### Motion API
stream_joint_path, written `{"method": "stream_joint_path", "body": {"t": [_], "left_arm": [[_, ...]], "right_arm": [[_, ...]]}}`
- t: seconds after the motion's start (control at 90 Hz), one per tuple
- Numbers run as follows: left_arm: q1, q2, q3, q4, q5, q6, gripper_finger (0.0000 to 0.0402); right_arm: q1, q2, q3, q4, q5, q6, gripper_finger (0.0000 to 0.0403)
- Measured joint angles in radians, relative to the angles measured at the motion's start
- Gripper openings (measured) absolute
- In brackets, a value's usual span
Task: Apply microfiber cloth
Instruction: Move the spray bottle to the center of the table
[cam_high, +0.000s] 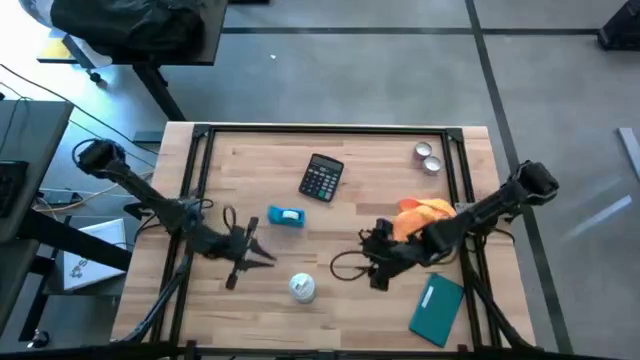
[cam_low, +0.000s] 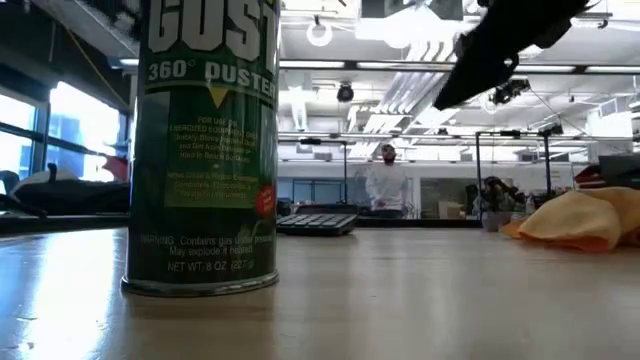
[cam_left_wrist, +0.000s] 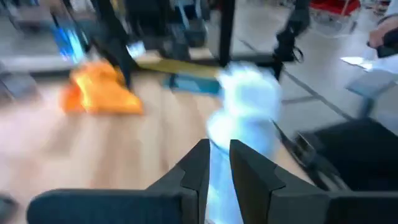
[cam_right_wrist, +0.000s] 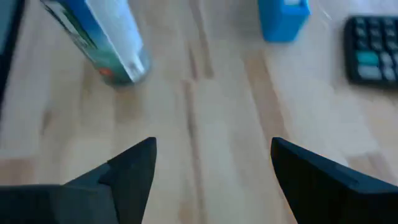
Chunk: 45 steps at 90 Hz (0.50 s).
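While the orange cloth (cam_high: 423, 213) lies bunched at the table's (cam_high: 350, 300) three o'clock edge, touching the right arm, the right gripper (cam_right_wrist: 211, 171) hangs spread wide over bare wood. The left gripper (cam_left_wrist: 217, 165), fingers narrowly parted, points toward the upright duster can (cam_high: 302, 288) at six o'clock.

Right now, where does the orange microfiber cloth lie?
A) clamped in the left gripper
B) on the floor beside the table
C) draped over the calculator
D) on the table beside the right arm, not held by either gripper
D. The microfiber cloth rests on the table against the right arm, while the right gripper hangs open over bare wood and the left gripper is narrow-gapped, holding nothing.
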Motion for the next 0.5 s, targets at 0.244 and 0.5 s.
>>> {"method": "stream_joint_path", "body": {"t": [0.244,0.5], "left_arm": [[-0.139,0.211,0.0,0.002,-0.124,-0.364,0.0046],[-0.18,0.401,0.0,0.108,-0.117,-0.576,0.0046]], "right_arm": [[0.074,0.158,-0.001,0.233,-0.008,-0.041,0.0281],[0.142,0.264,-0.002,0.383,0.063,-0.057,0.0281]]}}
